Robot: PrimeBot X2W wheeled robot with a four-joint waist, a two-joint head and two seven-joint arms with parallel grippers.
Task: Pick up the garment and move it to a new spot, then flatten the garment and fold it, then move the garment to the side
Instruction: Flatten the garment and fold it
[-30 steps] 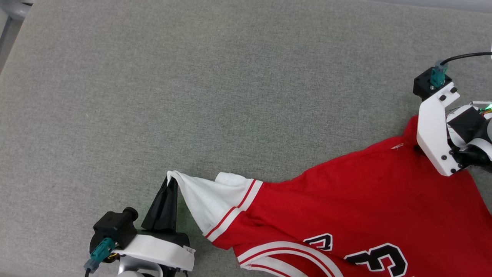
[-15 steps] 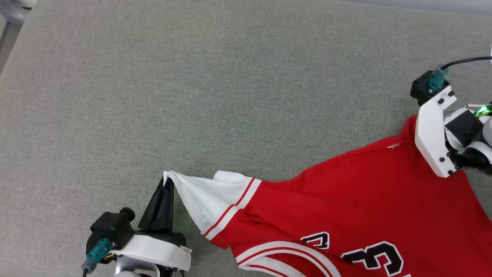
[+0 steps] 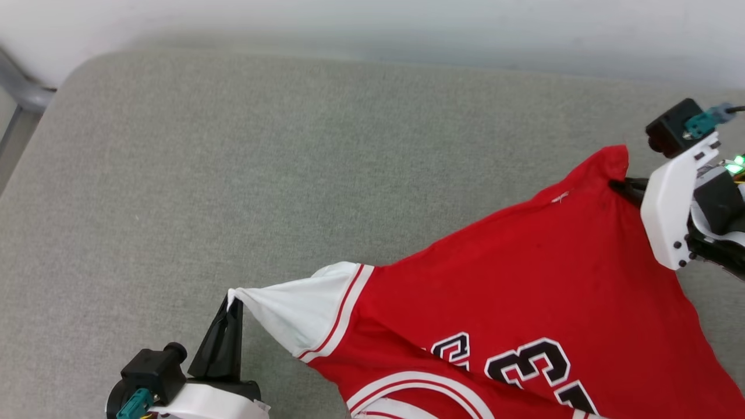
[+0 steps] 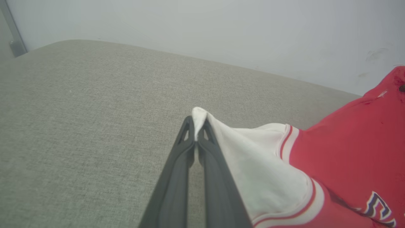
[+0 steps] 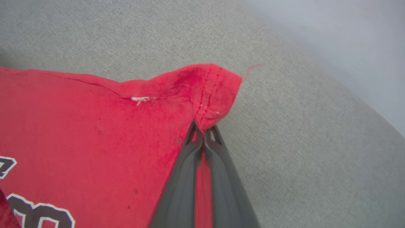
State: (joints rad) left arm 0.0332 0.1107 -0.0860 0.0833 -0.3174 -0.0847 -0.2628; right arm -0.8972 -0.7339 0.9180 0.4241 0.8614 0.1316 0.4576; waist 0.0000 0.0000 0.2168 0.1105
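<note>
Diagonally, the red white-sleeved jersey garment (image 3: pixel 512 285) stretches lower left to upper right, pinched by left gripper (image 3: pixel 234 301) and right gripper (image 3: pixel 614 184).

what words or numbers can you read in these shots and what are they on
"3": black white-outlined numeral on the red garment, head view.
Character left of it: half hidden by a fold, unreadable.
Character right of it: cut off at the picture's edge, unreadable.
Lettering scraps in the left wrist view and in the right: too partial to read.
</note>
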